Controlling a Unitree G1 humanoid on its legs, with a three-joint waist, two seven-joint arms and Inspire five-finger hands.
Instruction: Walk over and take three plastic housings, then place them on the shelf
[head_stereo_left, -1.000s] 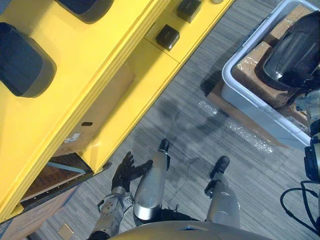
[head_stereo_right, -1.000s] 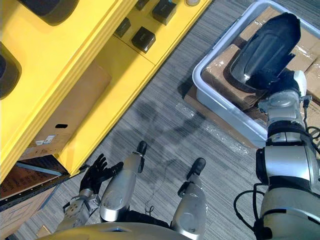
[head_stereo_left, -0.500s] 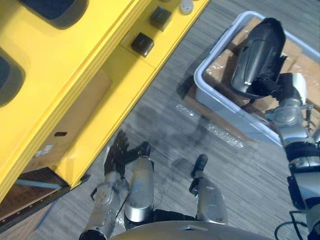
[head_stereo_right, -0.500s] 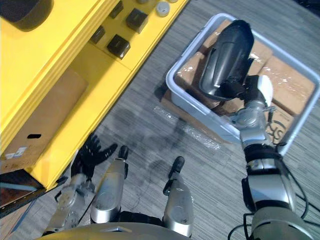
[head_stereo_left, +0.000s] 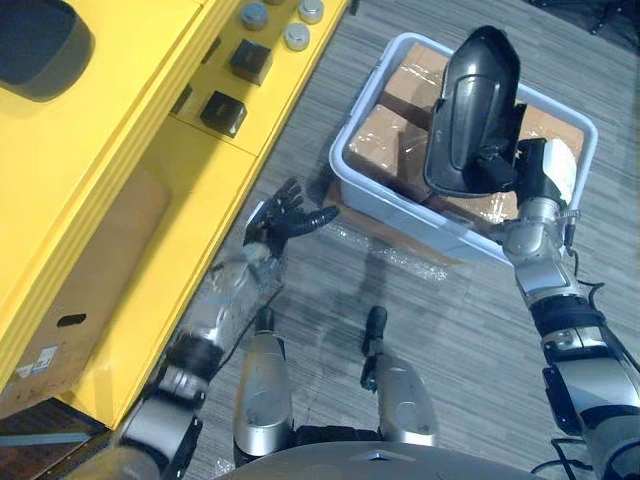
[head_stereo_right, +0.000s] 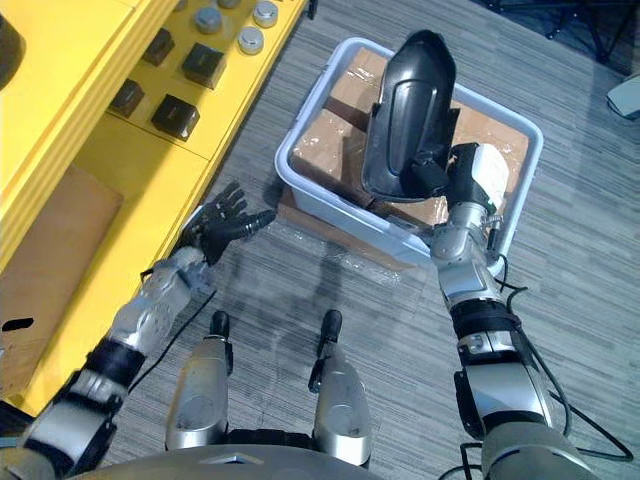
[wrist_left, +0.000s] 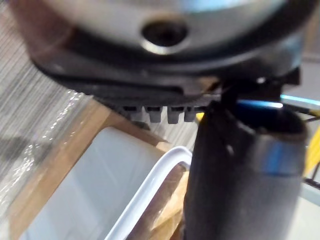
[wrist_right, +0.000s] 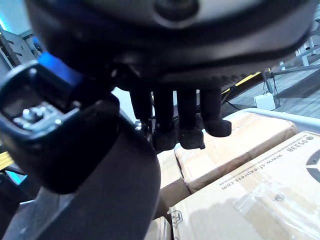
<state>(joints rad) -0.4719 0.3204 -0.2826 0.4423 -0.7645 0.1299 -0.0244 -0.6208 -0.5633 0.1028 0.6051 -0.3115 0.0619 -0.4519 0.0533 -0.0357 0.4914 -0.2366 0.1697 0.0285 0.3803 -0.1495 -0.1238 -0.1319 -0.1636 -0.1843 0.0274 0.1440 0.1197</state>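
Left eye view: since the earlier frame, your left hand (head_stereo_left: 280, 218) has risen from beside the leg toward the grey bin (head_stereo_left: 390, 208), fingers spread and released.

Right eye view: your right hand (head_stereo_right: 437, 180) grasps the plastic housing (head_stereo_right: 408, 100), a glossy black curved shell, held upright over the bin's cardboard boxes (head_stereo_right: 325, 140).

Left wrist view: your left hand's dark thumb shows beside the bin's rim.

Right wrist view: fingers (wrist_right: 182, 125) curl against the housing.

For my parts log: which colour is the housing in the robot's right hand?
The housing is black; the right eye view shows it best.
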